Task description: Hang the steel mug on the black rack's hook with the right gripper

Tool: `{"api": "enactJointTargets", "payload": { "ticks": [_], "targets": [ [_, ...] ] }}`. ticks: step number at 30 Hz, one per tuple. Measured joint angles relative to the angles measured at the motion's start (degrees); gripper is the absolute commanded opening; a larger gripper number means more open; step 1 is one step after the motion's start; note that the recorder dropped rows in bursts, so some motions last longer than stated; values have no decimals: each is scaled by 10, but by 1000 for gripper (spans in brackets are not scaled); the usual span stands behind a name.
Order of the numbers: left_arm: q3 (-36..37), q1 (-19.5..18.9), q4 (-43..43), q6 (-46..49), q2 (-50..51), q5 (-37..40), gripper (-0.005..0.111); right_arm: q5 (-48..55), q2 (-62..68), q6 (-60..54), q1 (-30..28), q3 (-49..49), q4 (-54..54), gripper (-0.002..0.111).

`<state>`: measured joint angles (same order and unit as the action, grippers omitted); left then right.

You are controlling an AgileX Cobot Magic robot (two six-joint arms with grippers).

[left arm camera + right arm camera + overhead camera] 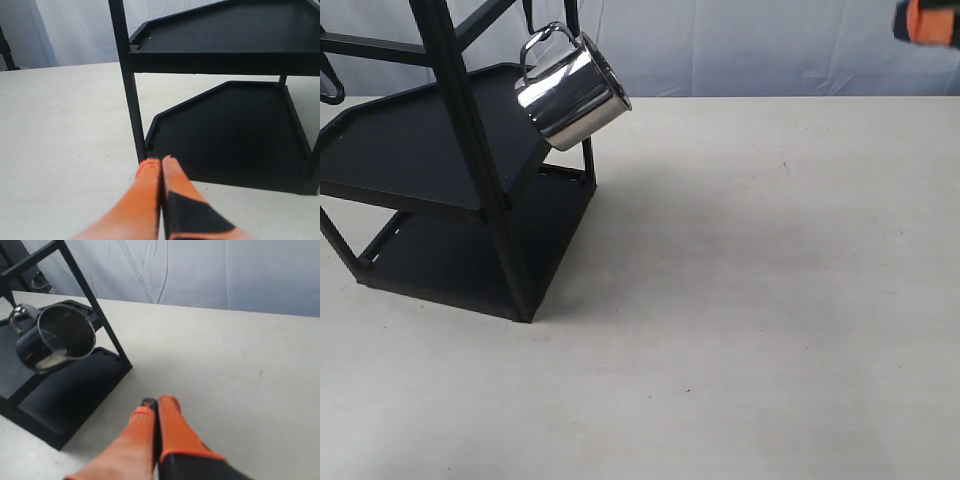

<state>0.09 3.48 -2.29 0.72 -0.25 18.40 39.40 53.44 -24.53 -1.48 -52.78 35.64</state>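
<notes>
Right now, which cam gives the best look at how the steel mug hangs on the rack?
The exterior view: the steel mug hangs tilted by its handle at the black rack, side-on, handle loop visible. The right wrist view shows the mug mouth-on, handle partly hidden behind the body. The left wrist view shows only rack tiers, no mug.

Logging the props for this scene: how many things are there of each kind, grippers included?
Shiny stainless-steel mug, hanging tilted from the rack: 1
Matte black metal rack with flat tiers: 1
Orange-fingered grippers, left and right, both shut and empty: 2
Pale table: 1
Total: 5
</notes>
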Motion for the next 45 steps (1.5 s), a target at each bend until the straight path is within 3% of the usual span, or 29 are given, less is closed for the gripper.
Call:
{"api": "enactJointTargets", "payload": {
  "ticks": [4,11,14,21,25,32,38,45],
  "targets": [
    [0,0,0,0,0,0,0,25,-92,4,0,80,4,0],
    [0,0,0,0,0,0,0,60,-197,-2,11,112,-11,0],
    [0,0,0,0,0,0,0,-39,-220,-3,23,162,-10,0],
    [0,0,0,0,0,0,0,-340,-284,25,27,394,4,0],
    [0,0,0,0,0,0,0,-413,-300,45,27,480,-13,0],
    [0,0,0,0,0,0,0,-410,-319,83,37,513,-141,0],
    [0,0,0,0,0,0,0,-397,-331,201,38,524,-265,0],
    [0,0,0,0,0,0,0,-363,-362,230,38,527,-293,0]
  ]
}}
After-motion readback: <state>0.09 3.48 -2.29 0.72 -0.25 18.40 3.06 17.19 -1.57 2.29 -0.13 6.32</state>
